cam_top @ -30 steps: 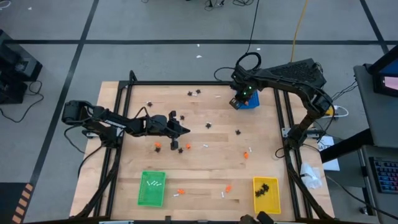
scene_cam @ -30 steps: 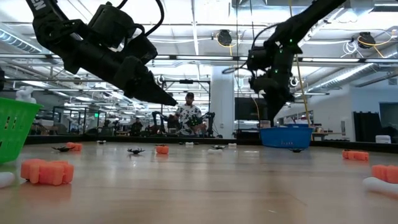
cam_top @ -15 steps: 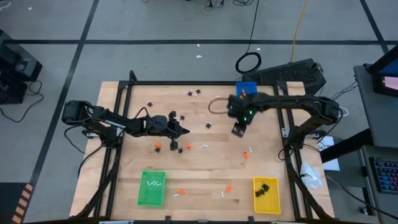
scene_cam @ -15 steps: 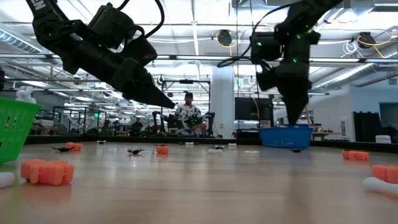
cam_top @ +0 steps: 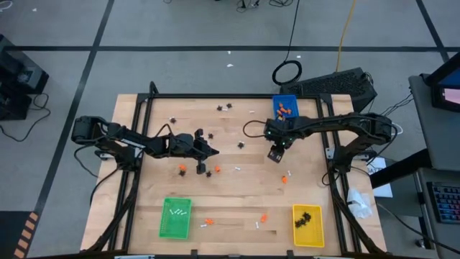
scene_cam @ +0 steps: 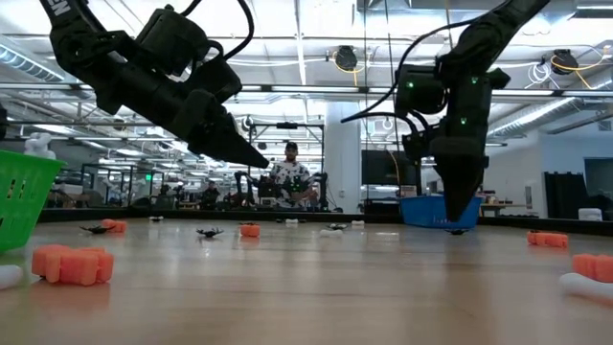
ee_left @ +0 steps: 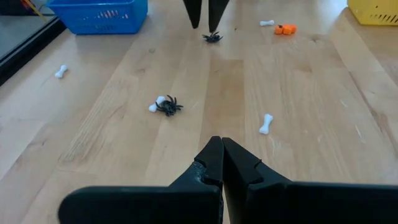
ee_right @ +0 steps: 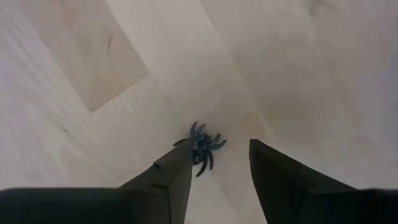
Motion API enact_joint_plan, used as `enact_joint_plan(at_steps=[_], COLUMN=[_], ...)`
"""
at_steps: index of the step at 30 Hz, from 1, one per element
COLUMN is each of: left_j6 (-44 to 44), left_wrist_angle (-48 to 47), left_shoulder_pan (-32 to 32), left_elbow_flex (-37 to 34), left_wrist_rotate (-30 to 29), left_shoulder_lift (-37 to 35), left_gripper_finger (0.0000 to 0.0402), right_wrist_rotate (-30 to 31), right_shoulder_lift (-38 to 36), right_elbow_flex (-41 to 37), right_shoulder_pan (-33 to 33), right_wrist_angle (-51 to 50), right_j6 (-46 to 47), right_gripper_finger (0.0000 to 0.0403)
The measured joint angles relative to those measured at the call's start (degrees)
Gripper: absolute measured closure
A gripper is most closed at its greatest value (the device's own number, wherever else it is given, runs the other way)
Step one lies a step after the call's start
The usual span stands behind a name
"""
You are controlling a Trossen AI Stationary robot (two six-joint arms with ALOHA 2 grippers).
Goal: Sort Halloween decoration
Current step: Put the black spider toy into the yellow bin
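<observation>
Small Halloween decorations lie scattered on the wooden table: orange lumps [cam_top: 182, 169], black spiders [cam_top: 241, 144] and white bones [cam_top: 290, 173]. My right gripper [cam_top: 274, 155] points down, open, just above one black spider [ee_right: 202, 146]. The spider lies on the table between the fingers, close to one fingertip [ee_right: 177, 163]. In the low view the gripper [scene_cam: 458, 220] hangs right over it. My left gripper [cam_top: 215, 151] hovers shut over the table's middle left, with nothing in it [ee_left: 219, 144].
A blue tray [cam_top: 285, 109] with orange lumps stands at the far right. A green tray [cam_top: 175, 217] with bones is at the near left and a yellow tray [cam_top: 307, 225] with spiders at the near right. A spider beside a bone [ee_left: 166, 106] lies ahead of my left gripper.
My right gripper has left the blue tray, travelled toward the table's near edge and middle, and sunk down over the black spider. My left arm has kept still.
</observation>
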Motion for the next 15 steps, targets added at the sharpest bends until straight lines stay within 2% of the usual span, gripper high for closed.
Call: enact_joint_plan(at_steps=[15], left_j6=[0.0], left_wrist_angle=[-0.8], left_shoulder_pan=[0.0], left_elbow_flex=[0.0], left_wrist_rotate=[0.0], left_shoulder_lift=[0.0], left_gripper_finger=[0.0402], right_wrist_rotate=[-0.1], right_shoulder_lift=[-0.1], right_elbow_flex=[-5.4], right_shoulder_pan=[0.4], right_wrist_angle=[7.0], right_j6=[-1.4], right_gripper_finger=[0.0254])
